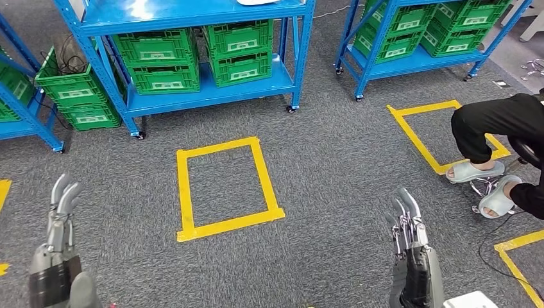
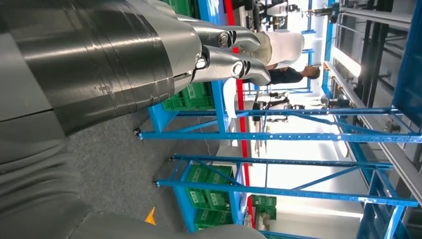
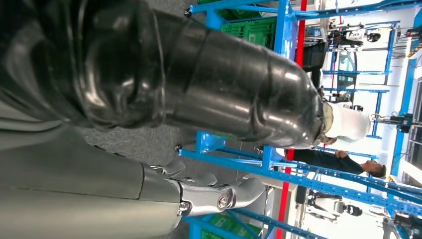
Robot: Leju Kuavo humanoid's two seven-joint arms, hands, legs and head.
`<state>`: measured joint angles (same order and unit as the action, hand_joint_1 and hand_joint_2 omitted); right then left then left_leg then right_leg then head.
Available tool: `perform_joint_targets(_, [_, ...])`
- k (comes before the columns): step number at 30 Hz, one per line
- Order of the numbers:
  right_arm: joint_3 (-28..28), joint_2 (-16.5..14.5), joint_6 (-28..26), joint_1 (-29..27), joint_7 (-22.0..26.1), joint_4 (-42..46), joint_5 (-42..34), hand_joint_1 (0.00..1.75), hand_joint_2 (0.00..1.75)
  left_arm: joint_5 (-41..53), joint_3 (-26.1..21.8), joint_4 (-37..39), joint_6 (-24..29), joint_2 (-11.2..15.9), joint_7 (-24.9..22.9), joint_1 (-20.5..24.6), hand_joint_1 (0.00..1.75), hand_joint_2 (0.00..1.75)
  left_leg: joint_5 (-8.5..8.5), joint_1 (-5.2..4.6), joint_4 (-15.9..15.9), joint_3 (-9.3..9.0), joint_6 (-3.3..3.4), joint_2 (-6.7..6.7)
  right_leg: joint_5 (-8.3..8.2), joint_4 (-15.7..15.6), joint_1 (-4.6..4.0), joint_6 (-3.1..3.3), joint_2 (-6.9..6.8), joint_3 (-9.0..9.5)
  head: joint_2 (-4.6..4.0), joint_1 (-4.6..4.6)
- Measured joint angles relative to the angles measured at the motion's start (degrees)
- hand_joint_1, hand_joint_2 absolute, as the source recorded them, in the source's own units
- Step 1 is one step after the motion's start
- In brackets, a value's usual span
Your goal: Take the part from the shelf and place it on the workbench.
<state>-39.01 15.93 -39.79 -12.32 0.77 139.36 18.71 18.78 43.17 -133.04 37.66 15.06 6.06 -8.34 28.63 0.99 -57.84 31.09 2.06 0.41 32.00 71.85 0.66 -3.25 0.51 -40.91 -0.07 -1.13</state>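
Nearest, low in head view: left hand (image 1: 62, 208) and right hand (image 1: 405, 221), both over grey carpet (image 1: 321, 167), fingers straight and slightly apart, nothing held. Same seen up close at the wrists: left hand (image 2: 219, 50) empty, fingers extended; right hand (image 3: 209, 191) empty, fingers loosely extended.

Just ahead, between the hands: yellow tape rectangle (image 1: 224, 186) on the carpet. To the right, a seated person's legs (image 1: 494, 128) in pale slippers, feet on a second tape square (image 1: 442, 138).

Farther off: blue shelves (image 1: 192, 64) with green crates (image 1: 199, 54) on the lower level, more crates on a second rack (image 1: 417, 38) to the right. Part itself not made out; possibly in a crate, cannot tell which.
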Motion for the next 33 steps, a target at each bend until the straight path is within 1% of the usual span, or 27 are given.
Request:
perform_joint_targets(2, [0.0, 0.0, 0.0, 0.1, -0.3, 0.0, 0.3, 0.0, 0.0, -0.3, 0.0, 0.0, 0.0, 0.0, 0.1, 0.0, 0.0, 0.0, 0.33, -0.11, 0.0, -0.44, -0.17, 0.09, -3.76, -7.6, -0.21, 0.7, -0.27, 3.67, 0.0, -0.36])
perform_joint_targets(3, [0.0, 0.0, 0.0, 0.2, -0.3, 0.0, 0.4, 0.0, 0.0, -0.5, 0.0, 0.0, 0.0, 0.0, 0.1, 0.0, 0.0, 0.0, 0.55, -0.2, 0.0, -0.63, -0.38, 0.12, -4.91, -11.0, -0.41, 1.1, -0.48, 5.37, 0.0, -0.43])
perform_joint_targets(4, [0.0, 0.0, 0.0, 0.3, -0.4, 0.0, 0.5, 0.0, 0.0, -0.5, 0.0, 0.0, 0.0, 0.0, 0.1, 0.0, 0.0, 0.0, 0.75, -0.22, 0.0, -0.74, -0.65, 0.15, -5.35, -13.1, -0.65, 1.5, -0.67, 6.59, 0.0, -0.46])
perform_joint_targets(6, [0.0, 0.0, 0.0, 0.4, -0.4, 0.0, 0.6, 0.0, 0.0, -0.6, 0.0, 0.0, 0.0, 0.0, 0.1, 0.0, 0.0, 0.0, 1.03, -0.17, 0.3, -0.93, -1.26, 0.26, -5.13, -13.9, -1.03, 2.08, -0.73, 7.33, 0.0, -0.44])
perform_joint_targets(8, [0.0, 0.1, 0.0, 0.4, -0.4, 0.1, 0.7, 0.0, 0.0, -0.7, 0.0, -0.1, 0.0, 0.0, 0.1, 0.0, 0.0, 0.0, 1.41, -0.16, 0.2, -1.0, -1.78, 0.27, -5.31, -14.9, -0.8, 2.63, -0.51, 8.49, 0.0, -0.42])
perform_joint_targets(9, [0.0, 0.0, 0.0, 0.5, -0.4, 0.1, 0.7, 0.0, 0.0, -0.7, 0.0, -0.2, 0.0, 0.0, 0.1, 0.1, 0.0, 0.0, 1.99, -0.21, -0.9, -0.66, -1.95, 0.18, -5.33, -15.5, -0.63, 2.94, -0.43, 9.28, 0.0, -0.19])
perform_joint_targets(10, [0.0, 0.0, 0.0, 0.5, -0.4, 0.1, 0.7, 0.0, 0.0, -0.7, 0.0, -0.3, 0.0, 0.0, 0.1, 0.1, 0.0, 0.0, 2.94, -0.26, -3.1, 0.37, -2.08, 0.05, -5.3, -16.0, -0.45, 3.22, -0.37, 10.06, 0.0, 0.15])
perform_joint_targets(11, [0.0, 0.1, 0.0, 0.6, -0.5, 0.1, 0.7, 0.0, 0.0, -0.7, 0.0, -0.3, 0.0, 0.0, 0.1, 0.1, 0.0, 0.0, 4.15, -0.25, -6.5, 2.14, -2.15, -0.07, -5.07, -16.2, -0.48, 3.44, -0.33, 10.51, 0.0, 0.56])
perform_joint_targets(12, [0.0, 0.1, 0.0, 0.6, -0.5, 0.0, 0.7, 0.0, 0.0, -0.7, 0.0, -0.3, 0.0, 0.0, 0.1, 0.1, 0.0, 0.0, 5.35, -0.22, -10.4, 4.6, -2.22, -0.15, -4.79, -16.1, -0.5, 3.59, -0.26, 10.77, 0.0, 0.92])
perform_joint_targets(13, [0.0, 0.1, 0.0, 0.6, -0.5, 0.0, 0.7, 0.0, 0.0, -0.7, 0.1, -0.3, 0.0, 0.0, 0.1, 0.0, 0.0, 0.0, 6.01, -0.19, -13.7, 7.04, -2.29, -0.19, -4.49, -16.0, -0.54, 3.64, -0.16, 10.98, 0.0, 1.18])
perform_joint_targets(14, [0.0, 0.0, 0.0, 0.6, -0.5, 0.0, 0.7, 0.0, 0.0, -0.8, 0.1, -0.3, 0.0, 0.0, 0.1, 0.0, 0.0, 0.0, 5.74, -0.18, -15.6, 8.85, -2.31, -0.21, -4.11, -15.9, -0.57, 3.62, -0.02, 11.26, 0.0, 1.38])
perform_joint_targets(15, [0.0, 0.0, 0.0, 0.6, -0.5, 0.0, 0.7, 0.0, 0.0, -0.8, 0.1, -0.3, 0.0, 0.0, 0.1, 0.0, 0.0, 0.0, 4.34, -0.18, -15.4, 9.5, -2.26, -0.23, -3.68, -15.9, -0.59, 3.54, 0.12, 11.68, 0.0, 1.55])
perform_joint_targets(16, [0.0, 0.0, 0.0, 0.6, -0.5, 0.0, 0.7, 0.0, 0.0, -0.8, 0.1, -0.3, 0.0, 0.0, 0.1, 0.0, 0.0, 0.0, 1.94, -0.18, -12.9, 8.93, -2.15, -0.23, -3.17, -15.8, -0.59, 3.41, 0.26, 12.27, 0.0, 1.75])
perform_joint_targets(17, [0.0, 0.0, 0.0, 0.6, -0.5, 0.0, 0.7, 0.0, 0.0, -0.8, 0.1, -0.3, 0.0, 0.0, 0.1, 0.0, 0.0, 0.0, -0.7, -0.18, -9.0, 7.58, -1.99, -0.26, -2.58, -15.7, -0.58, 3.23, 0.36, 12.85, 0.0, 1.95])
perform_joint_targets(18, [0.0, 0.0, 0.0, 0.6, -0.5, 0.0, 0.7, 0.0, 0.0, -0.8, 0.1, -0.3, 0.0, 0.0, 0.1, 0.0, 0.0, 0.0, -2.34, -0.25, -5.5, 5.97, -1.84, -0.32, -1.94, -15.7, -0.7, 2.97, 0.44, 13.21, 0.0, 2.14])
perform_joint_targets(19, [0.0, 0.1, 0.0, 0.7, -0.5, -0.1, 0.7, 0.0, 0.0, -0.8, 0.1, -0.3, 0.0, 0.0, 0.1, 0.1, 0.0, 0.0, -3.04, -0.34, -2.7, 4.35, -1.59, -0.36, -1.36, -15.7, -0.75, 2.63, 0.54, 13.46, 0.0, 2.29])
perform_joint_targets(20, [0.0, 0.1, 0.0, 0.8, -0.5, -0.1, 0.7, 0.0, 0.0, -0.7, 0.1, -0.4, 0.0, 0.0, 0.1, 0.1, 0.0, 0.0, -2.83, -0.46, -1.1, 3.27, -1.32, -0.42, -1.01, -15.7, -0.79, 2.25, 0.58, 13.66, 0.0, 2.33])
perform_joint_targets(21, [0.0, 0.0, 0.0, 0.8, -0.5, -0.1, 0.7, 0.0, 0.0, -0.7, 0.1, -0.4, 0.0, 0.0, 0.1, 0.1, 0.0, 0.0, -2.15, -0.57, -0.6, 2.66, -0.99, -0.46, -0.89, -15.7, -0.83, 1.86, 0.6, 14.04, 0.0, 2.31])
perform_joint_targets(23, [0.0, 0.0, 0.0, 0.9, -0.5, -0.1, 0.7, 0.0, 0.0, -0.6, 0.1, -0.5, 0.0, 0.0, 0.1, 0.1, 0.0, 0.0, -1.82, -0.38, 0.1, 1.78, -0.36, -0.57, -0.8, -15.3, -0.77, 1.21, 0.5, 14.75, 0.0, 2.16])
perform_joint_targets(24, [0.0, 0.1, 0.0, 1.0, -0.5, -0.1, 0.7, 0.0, 0.0, -0.6, 0.1, -0.5, 0.0, 0.0, 0.1, 0.1, 0.0, 0.0, -1.67, -0.23, 0.3, 1.38, -0.07, -0.6, -0.49, -14.1, -0.74, 0.88, 0.39, 14.37, 0.0, 1.98])
perform_joint_targets(25, [-0.1, 0.1, 0.0, 1.0, -0.5, -0.1, 0.7, 0.0, 0.0, -0.6, 0.1, -0.5, 0.0, 0.0, 0.1, 0.1, 0.0, 0.0, -1.48, -0.09, 0.4, 0.9, 0.16, -0.61, 0.27, -11.8, -0.64, 0.56, 0.28, 12.99, 0.0, 1.64])
perform_joint_targets(28, [-0.1, 0.1, 0.0, 1.0, -0.5, -0.2, 0.7, 0.0, 0.0, -0.6, 0.1, -0.5, 0.0, 0.0, 0.1, 0.1, 0.0, 0.0, -0.57, -0.09, 0.5, 0.2, 0.56, -0.56, 3.83, -1.4, -0.26, -0.15, 0.1, 5.75, 0.0, 0.65])
perform_joint_targets(29, [-0.1, 0.1, 0.0, 1.0, -0.5, -0.2, 0.7, 0.0, 0.0, -0.6, 0.1, -0.5, 0.0, 0.0, 0.1, 0.1, 0.0, 0.0, -0.18, -0.11, 0.5, -0.16, 0.55, -0.56, 4.21, 0.4, -0.21, -0.2, 0.09, 3.88, 0.0, 0.47])
perform_joint_targets(30, [-0.1, 0.1, 0.0, 1.0, -0.5, -0.2, 0.7, 0.0, 0.0, -0.6, 0.1, -0.5, 0.0, 0.0, 0.1, 0.1, 0.0, 0.0, 0.26, -0.12, 0.5, -0.7, 0.53, -0.57, 3.44, 0.2, -0.19, -0.12, 0.07, 2.92, 0.0, 0.25])
perform_joint_targets(31, [-0.1, 0.1, 0.0, 1.0, -0.5, -0.2, 0.7, 0.0, 0.0, -0.6, 0.1, -0.5, 0.0, 0.0, 0.1, 0.1, 0.0, 0.0, 0.76, -0.15, 0.6, -1.4, 0.48, -0.58, 1.36, -1.9, -0.22, 0.11, 0.05, 2.94, 0.0, 0.01])
perform_joint_targets(32, [-0.1, 0.1, 0.0, 1.0, -0.5, -0.2, 0.7, 0.0, 0.0, -0.6, 0.1, -0.5, 0.0, 0.0, 0.1, 0.1, 0.0, 0.0, 1.27, -0.18, 0.6, -2.06, 0.41, -0.57, -1.68, -5.3, -0.32, 0.52, -0.04, 3.64, 0.0, -0.25])
perform_joint_targets(33, [-0.1, 0.1, 0.0, 1.0, -0.5, -0.2, 0.6, 0.0, 0.0, -0.6, 0.1, -0.5, 0.0, 0.0, 0.1, 0.2, 0.0, 0.0, 1.75, -0.22, 0.6, -2.87, 0.31, -0.56, -3.95, -8.6, -0.49, 1.01, -0.23, 4.4, 0.0, -0.38])
